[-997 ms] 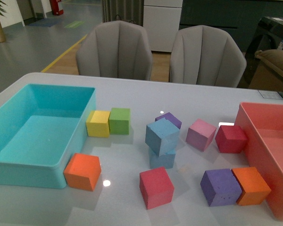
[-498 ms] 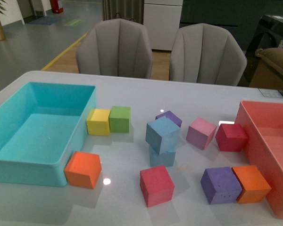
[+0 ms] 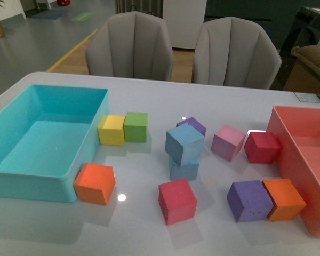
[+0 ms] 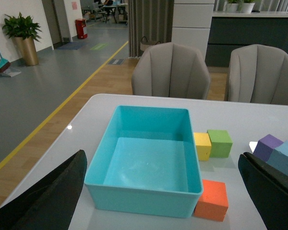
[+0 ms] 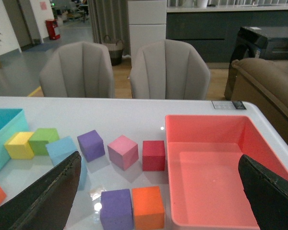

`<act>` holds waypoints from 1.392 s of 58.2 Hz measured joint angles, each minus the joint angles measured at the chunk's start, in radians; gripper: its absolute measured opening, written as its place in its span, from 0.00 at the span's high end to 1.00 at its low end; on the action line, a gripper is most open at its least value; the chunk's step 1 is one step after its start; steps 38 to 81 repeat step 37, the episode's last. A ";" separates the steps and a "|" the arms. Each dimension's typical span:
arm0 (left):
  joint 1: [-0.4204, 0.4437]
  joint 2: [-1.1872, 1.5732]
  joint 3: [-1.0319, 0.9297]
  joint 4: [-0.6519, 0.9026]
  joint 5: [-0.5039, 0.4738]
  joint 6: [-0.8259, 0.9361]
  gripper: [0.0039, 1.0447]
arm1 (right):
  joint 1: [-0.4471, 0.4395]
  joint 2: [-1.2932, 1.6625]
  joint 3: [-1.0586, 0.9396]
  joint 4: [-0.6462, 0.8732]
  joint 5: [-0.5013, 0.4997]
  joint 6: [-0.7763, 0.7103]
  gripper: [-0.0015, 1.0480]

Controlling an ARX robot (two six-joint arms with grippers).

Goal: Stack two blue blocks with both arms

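Observation:
Two light blue blocks stand stacked at the table's middle. The upper blue block [image 3: 184, 144] is turned askew on the lower blue block [image 3: 184, 170]. Neither arm shows in the front view. My left gripper [image 4: 161, 158] is open above the turquoise bin, with the upper blue block [image 4: 285, 158] at the picture's edge beside one finger [image 4: 273, 191]. My right gripper [image 5: 158, 158] is open and holds nothing. In the right wrist view the upper blue block [image 5: 62, 148] sits beside one finger [image 5: 43, 201], which hides most of the lower one.
A turquoise bin [image 3: 21, 178] stands at the left and a salmon bin [image 3: 288, 160] at the right. Around the stack lie yellow [image 3: 112, 129], green [image 3: 136, 126], orange [image 3: 95, 183], red [image 3: 177, 201], purple [image 3: 249, 200] and pink [image 3: 228, 142] cubes. Two grey chairs [image 3: 130, 45] stand behind the table.
The whole scene sits a little higher in the front view than before. The blocks keep their places relative to one another, and the blue stack has not shifted.

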 joint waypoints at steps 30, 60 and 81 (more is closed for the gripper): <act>0.000 0.000 0.000 0.000 0.000 0.000 0.08 | 0.000 0.000 0.000 0.000 0.000 0.000 0.09; 0.000 0.000 0.000 0.000 0.000 0.000 0.08 | 0.000 0.000 0.000 0.000 0.000 0.000 0.09; 0.000 0.000 0.000 0.000 0.000 0.000 0.08 | 0.000 0.000 0.000 0.000 0.000 0.000 0.09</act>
